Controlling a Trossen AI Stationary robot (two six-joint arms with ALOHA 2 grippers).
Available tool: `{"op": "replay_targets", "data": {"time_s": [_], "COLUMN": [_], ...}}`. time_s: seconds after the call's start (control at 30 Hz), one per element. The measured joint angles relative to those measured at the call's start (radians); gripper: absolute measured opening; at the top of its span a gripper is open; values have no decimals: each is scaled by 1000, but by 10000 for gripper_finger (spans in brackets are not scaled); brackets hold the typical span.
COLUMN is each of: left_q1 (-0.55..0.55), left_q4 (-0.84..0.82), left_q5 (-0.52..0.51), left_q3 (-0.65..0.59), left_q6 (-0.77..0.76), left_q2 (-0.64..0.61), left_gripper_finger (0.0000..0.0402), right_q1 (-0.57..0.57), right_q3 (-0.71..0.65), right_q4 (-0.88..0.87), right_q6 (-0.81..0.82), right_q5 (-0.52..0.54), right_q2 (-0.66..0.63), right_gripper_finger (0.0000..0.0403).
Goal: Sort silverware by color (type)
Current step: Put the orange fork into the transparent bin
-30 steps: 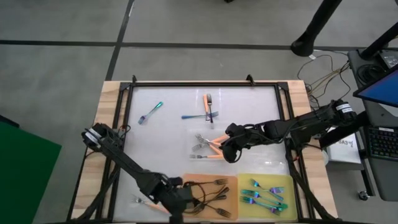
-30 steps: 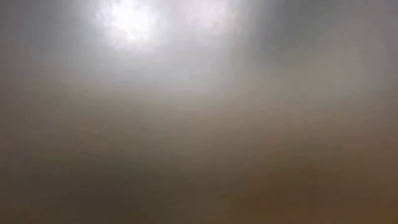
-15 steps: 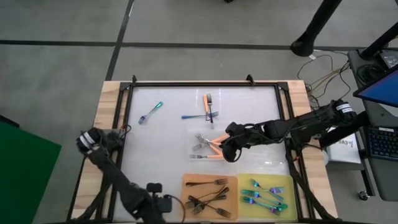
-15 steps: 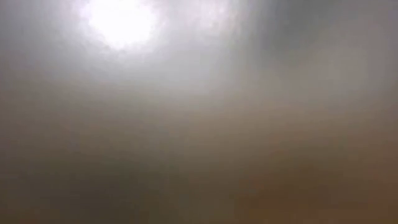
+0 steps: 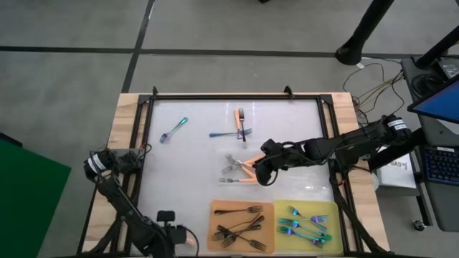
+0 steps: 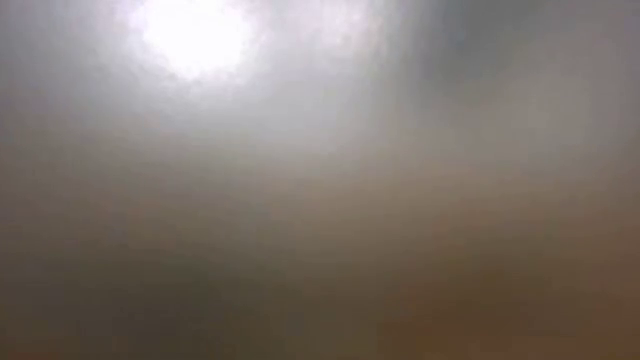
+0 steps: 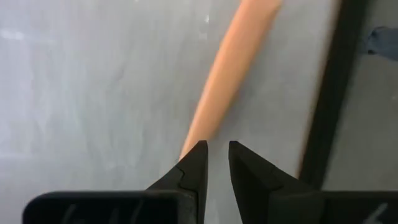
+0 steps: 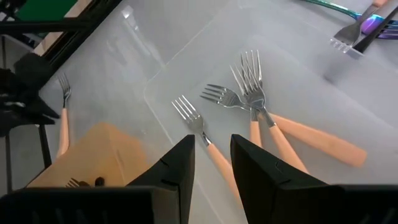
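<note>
Hovering slightly parted and empty over the orange-handled forks (image 8: 261,112) clustered mid-worktop, right end effector (image 8: 211,149) suits their stiff, light, slippery handles; left end effector (image 7: 214,155), narrowly parted, holds nothing at near edge.

The low view is a featureless blur, an orange handle (image 7: 227,81) runs off the left wrist picture's edge with its fork head unseen, and the left gripper (image 5: 174,236) sits partly cut off at the high view's bottom.
</note>
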Motion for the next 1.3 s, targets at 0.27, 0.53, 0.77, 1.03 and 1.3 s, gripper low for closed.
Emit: {"op": "replay_targets", "data": {"time_s": [0.27, 0.53, 0.77, 1.03, 1.3], "left_q1": [0, 5, 12, 12, 10], "left_q4": [90, 27, -91, -74, -64], "left_q5": [43, 45, 45, -11, -13], "left_q3": [-96, -30, 60, 41, 41], "left_q6": [-33, 19, -12, -172, -200], "left_q2": [-9, 1, 4, 40, 39], "left_gripper_finger": [48, 48, 48, 48, 49], "right_q1": [0, 0, 0, 0, 0], "right_q3": [0, 0, 0, 0, 0], "right_q4": [2, 1, 0, 0, 1], "right_q6": [5, 14, 11, 1, 1], "right_q5": [0, 0, 1, 1, 1], "right_q2": [0, 0, 0, 0, 0], "right_gripper_finger": [93, 93, 93, 93, 93]}}
